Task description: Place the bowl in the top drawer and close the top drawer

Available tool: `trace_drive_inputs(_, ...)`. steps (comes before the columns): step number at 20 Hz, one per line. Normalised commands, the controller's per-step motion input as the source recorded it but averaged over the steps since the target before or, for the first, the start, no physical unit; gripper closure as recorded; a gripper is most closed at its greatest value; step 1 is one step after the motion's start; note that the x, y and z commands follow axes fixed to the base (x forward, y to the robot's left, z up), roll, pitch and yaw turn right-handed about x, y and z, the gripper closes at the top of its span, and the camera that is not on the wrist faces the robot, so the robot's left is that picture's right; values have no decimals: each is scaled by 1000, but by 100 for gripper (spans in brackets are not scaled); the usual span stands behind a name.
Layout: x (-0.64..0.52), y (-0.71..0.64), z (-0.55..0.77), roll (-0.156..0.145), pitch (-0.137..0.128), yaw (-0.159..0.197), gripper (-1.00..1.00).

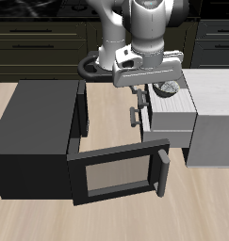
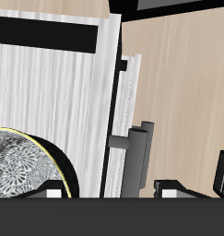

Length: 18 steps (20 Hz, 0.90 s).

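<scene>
Wrist view shows the bowl [image 2: 21, 166] lying inside the open top drawer [image 2: 72, 101], under the tool [image 1: 164, 88], whose finger spacing I cannot tell.

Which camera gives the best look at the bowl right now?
The wrist view: the bowl shows its speckled inside and rim, though cut off by the frame. In the exterior view the bowl is small, its top partly covered by the gripper.

The top drawer [image 1: 170, 111] is pulled out of the cabinet [image 1: 212, 122], and the bowl [image 1: 169, 88] is held in it. Beside it, the black box cabinet [image 1: 31, 136] is set, its framed door [image 1: 121, 174] swung open toward the table's front edge.
</scene>
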Motion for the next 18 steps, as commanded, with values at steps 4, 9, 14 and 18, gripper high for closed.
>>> trace_drive_inputs(4, -31, -20, -19, -3, 2, 14, -100)
trace_drive_inputs(9, -40, -111, 171, -6, -22, 3, -100)
trace_drive_inputs(14, -37, -179, 182, -25, -5, 12, -100)
trace_drive_inputs(18, -34, -168, 134, -21, -3, 16, -100)
